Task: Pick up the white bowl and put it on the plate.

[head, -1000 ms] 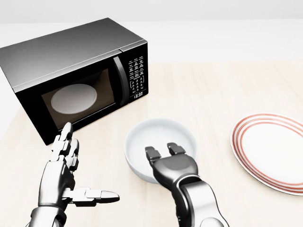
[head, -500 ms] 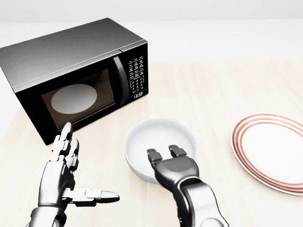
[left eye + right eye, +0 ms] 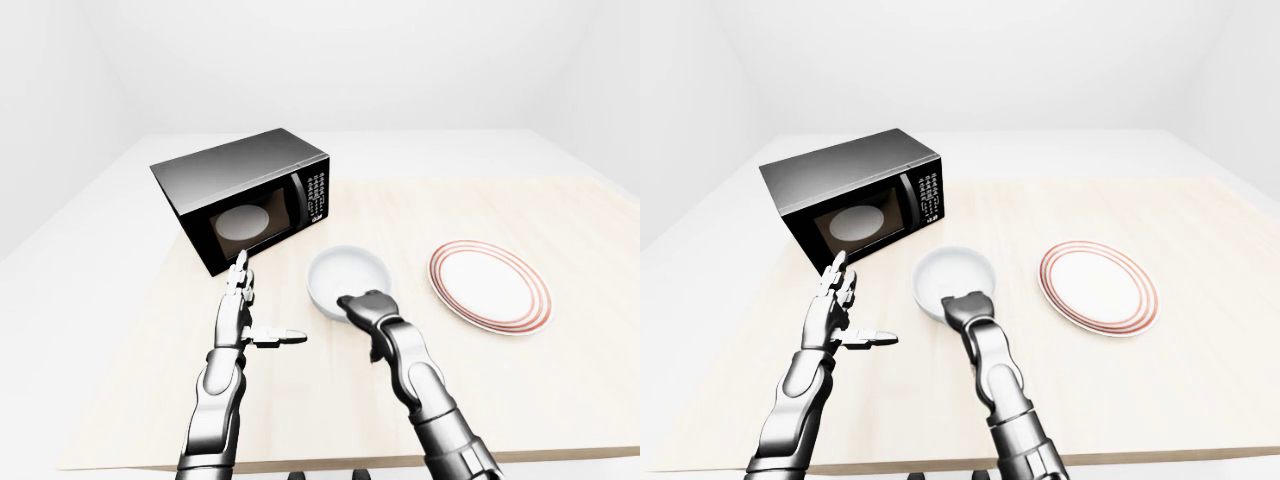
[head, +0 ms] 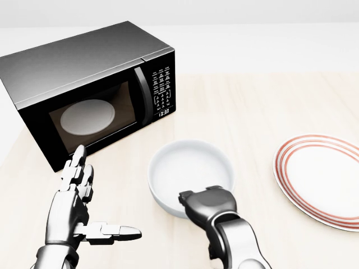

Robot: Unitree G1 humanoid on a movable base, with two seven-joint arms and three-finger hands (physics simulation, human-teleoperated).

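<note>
Right hand [image 4: 206, 203] curled at near rim of bowl [image 4: 189, 175], mid-table; grip unclear (fingers hidden). Left hand [image 4: 76, 199] spread, idle. Plate [image 4: 320, 180] at right edge, bare. Lift, carry, placing remain.

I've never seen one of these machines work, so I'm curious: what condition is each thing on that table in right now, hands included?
White bowl: upright, empty, resting on the table.
Plate: flat on the table, empty, apart from the bowl.
Microwave: door shut, clock display lit.
Right hand: curled over the bowl's near rim; a closed grip cannot be confirmed.
Left hand: open, fingers spread, holding nothing.
</note>
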